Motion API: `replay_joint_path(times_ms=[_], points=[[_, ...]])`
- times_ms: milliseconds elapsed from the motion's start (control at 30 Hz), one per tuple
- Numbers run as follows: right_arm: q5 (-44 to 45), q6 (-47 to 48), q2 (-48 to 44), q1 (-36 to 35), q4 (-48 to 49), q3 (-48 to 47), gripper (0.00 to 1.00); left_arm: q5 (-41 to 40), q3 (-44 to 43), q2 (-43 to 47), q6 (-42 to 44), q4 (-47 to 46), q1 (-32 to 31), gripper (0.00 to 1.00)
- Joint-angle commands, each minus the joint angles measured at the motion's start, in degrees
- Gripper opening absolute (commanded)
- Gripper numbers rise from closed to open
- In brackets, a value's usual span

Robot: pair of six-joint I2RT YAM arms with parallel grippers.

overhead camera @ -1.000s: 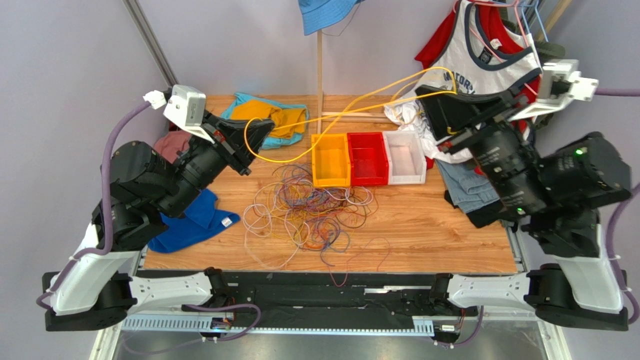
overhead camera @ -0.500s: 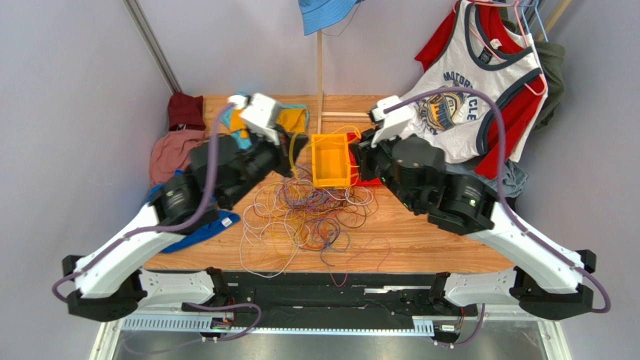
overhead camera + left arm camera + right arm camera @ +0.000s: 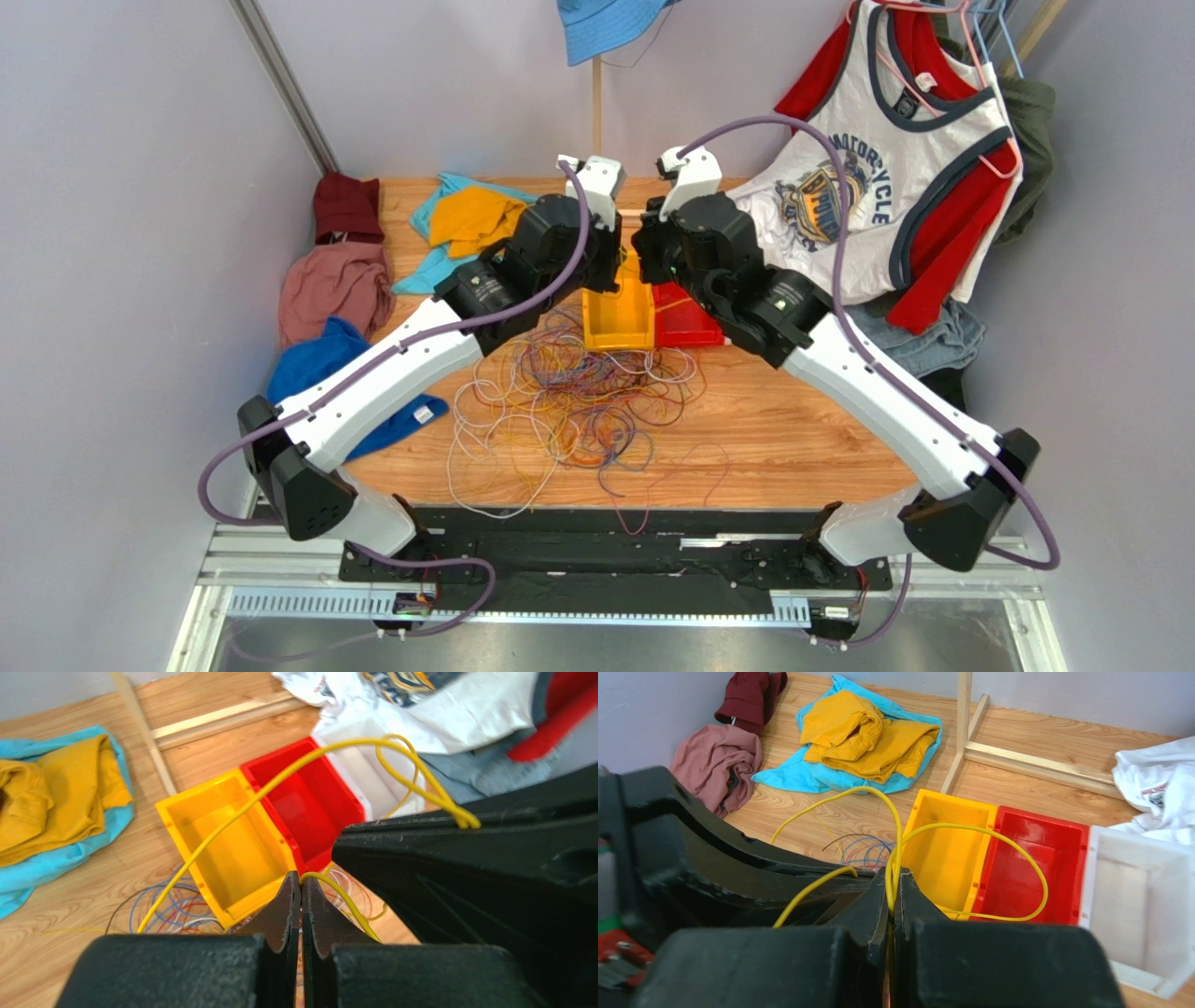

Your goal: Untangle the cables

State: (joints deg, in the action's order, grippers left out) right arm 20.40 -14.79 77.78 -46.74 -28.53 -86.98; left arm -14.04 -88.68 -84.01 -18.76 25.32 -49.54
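The cables lie in a many-coloured tangle on the wooden table, in front of the bins. One yellow cable is lifted clear of the heap. My left gripper is shut on it at the fingertips. My right gripper is also shut on this yellow cable, which loops over the yellow bin and red bin. In the top view my left gripper and right gripper sit close together above the yellow bin.
A white bin stands right of the red one. Yellow and teal cloth, pink cloth and blue cloth lie at the left. A tank top hangs at the right, and a wooden post rises behind the bins.
Both arms have swung in from the sides to the far middle, bringing the grippers together over the yellow bin. The yellow cable, once stretched between them, now hangs in slack loops.
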Motion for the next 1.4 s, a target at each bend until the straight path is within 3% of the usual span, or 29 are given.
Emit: replay_joint_path(times_ms=[0,167,433,867,1033,1100,1133,1167,1233,1367], points=[[-7.6,-1.1,4.2,3.0,10.2,0.5,0.0,1.7,-1.8,-1.7,-3.6,-6.1,3.7,0.0],[-14.2,-1.5,9.9,5.7,15.4,-1.5,0.0,0.7,0.8,-3.4,-6.7,-7.9,7.3,0.0],[-17.7,-3.9,18.9,9.3,18.2,-4.7,0.0,2.4,1.3,-7.0,-6.6,-10.3,10.0,0.0],[-25.3,-6.6,25.2,11.8,23.8,-5.4,0.0,3.8,2.5,-10.2,-8.0,-12.0,11.1,0.0],[-23.9,-7.9,27.3,12.4,21.9,-6.0,0.0,4.5,2.4,-11.1,-8.0,-12.2,11.5,0.0],[-23.1,-8.6,28.1,13.4,18.6,-6.6,0.13,5.6,1.6,-12.5,-7.9,-11.8,11.7,0.0],[-23.2,-8.7,28.0,13.7,17.8,-6.6,0.26,5.8,1.4,-12.8,-8.0,-11.9,11.7,0.0],[-22.8,-8.6,28.0,14.0,17.2,-6.3,0.44,6.2,1.1,-13.5,-8.0,-12.4,11.7,0.0],[-22.0,-8.2,27.2,14.2,15.8,-5.9,0.57,7.1,0.5,-14.3,-7.7,-12.5,11.7,0.0],[-21.0,-8.3,26.3,14.7,12.4,-6.7,0.71,8.9,-3.8,-17.9,-7.1,-10.6,11.9,0.0]])
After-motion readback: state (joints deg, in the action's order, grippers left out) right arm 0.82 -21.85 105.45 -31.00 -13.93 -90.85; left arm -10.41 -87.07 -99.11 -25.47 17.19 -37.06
